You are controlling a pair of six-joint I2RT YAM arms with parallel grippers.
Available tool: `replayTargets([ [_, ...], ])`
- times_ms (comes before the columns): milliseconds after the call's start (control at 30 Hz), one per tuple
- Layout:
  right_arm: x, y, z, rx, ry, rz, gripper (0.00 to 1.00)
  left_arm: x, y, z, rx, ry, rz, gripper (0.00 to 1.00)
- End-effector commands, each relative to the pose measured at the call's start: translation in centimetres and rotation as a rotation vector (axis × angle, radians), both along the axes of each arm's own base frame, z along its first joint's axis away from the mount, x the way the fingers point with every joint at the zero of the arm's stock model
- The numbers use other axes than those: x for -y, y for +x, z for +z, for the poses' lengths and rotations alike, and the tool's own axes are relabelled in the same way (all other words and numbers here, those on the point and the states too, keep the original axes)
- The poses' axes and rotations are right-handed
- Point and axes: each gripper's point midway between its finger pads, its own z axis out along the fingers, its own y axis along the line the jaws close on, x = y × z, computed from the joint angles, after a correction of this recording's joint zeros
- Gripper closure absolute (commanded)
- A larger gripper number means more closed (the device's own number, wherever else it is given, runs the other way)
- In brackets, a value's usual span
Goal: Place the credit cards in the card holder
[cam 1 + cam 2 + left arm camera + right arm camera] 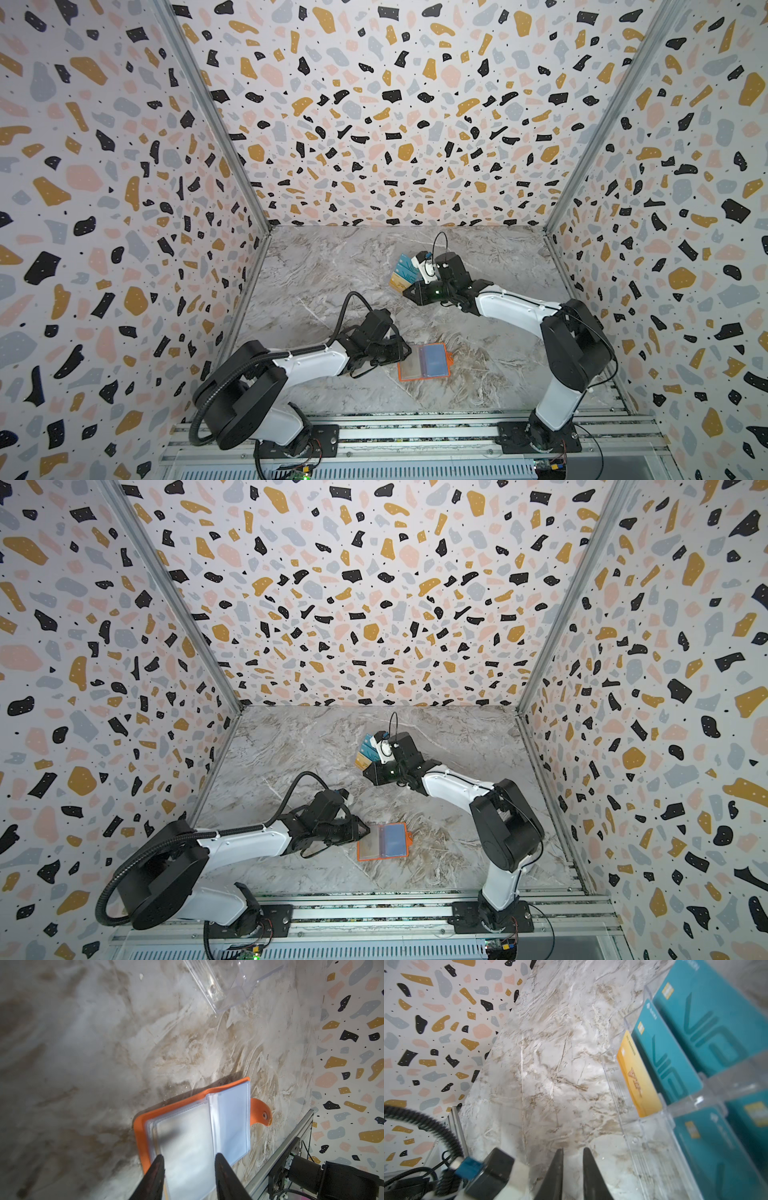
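The orange card holder [424,376] [380,857] [139,1126] lies open on the marble table, clear sleeves up, snap tab [260,1112] to one side. My left gripper [406,353] [365,832] [190,1160] is open at its left edge, the fingers spread over one sleeve page. Teal credit cards [668,1059] [404,262] and a gold one [638,1080] stand in a clear acrylic stand [645,1147]. My right gripper [409,293] [368,774] [572,1151] hovers just in front of the stand. Its jaws stand slightly apart with nothing between them.
The stand's clear corner [218,987] shows beyond the holder in the left wrist view. Terrazzo-patterned walls [124,208] enclose the table on three sides. An aluminium rail [415,432] runs along the front, carrying both arm bases.
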Motion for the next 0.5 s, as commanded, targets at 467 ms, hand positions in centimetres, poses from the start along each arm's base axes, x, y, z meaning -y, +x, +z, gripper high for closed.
replayTargets([
  [467,-1.0,7.6,-1.6,0.1,-0.314,0.042,0.71,-2.7,0.8,1.0,0.047,-0.021,0.071,0.57],
])
